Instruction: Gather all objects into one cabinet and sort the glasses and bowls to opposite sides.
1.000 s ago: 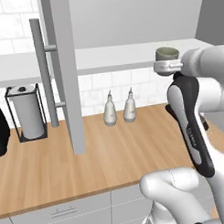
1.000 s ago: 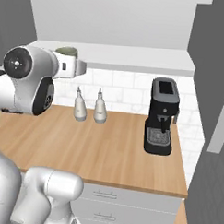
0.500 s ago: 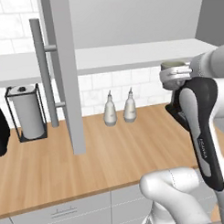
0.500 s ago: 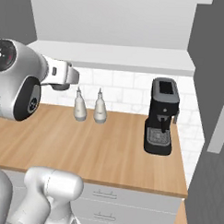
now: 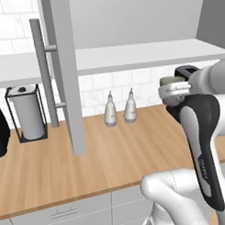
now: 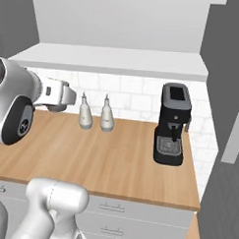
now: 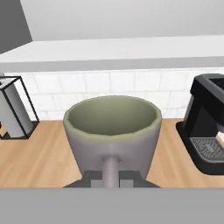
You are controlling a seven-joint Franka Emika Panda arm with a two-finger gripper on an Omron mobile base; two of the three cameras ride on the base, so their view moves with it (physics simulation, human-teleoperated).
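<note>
While the small taupe-grey tapered cup (image 7: 112,131) is kept clamped between the fingers (image 7: 110,170), it has been lowered below the white cabinet shelf floor (image 5: 144,56), so placing remains undone.

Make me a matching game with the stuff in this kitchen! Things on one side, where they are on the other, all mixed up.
Things:
1. cup
2. coffee machine
3. paper towel roll
4. two white bottles

Places:
A. in a black wire stand on the counter
B. held in the end effector, above the counter
C. side by side against the tiled wall
D. on the counter's right end in the right base view

Pairs: 1-B, 2-D, 3-A, 4-C
</note>
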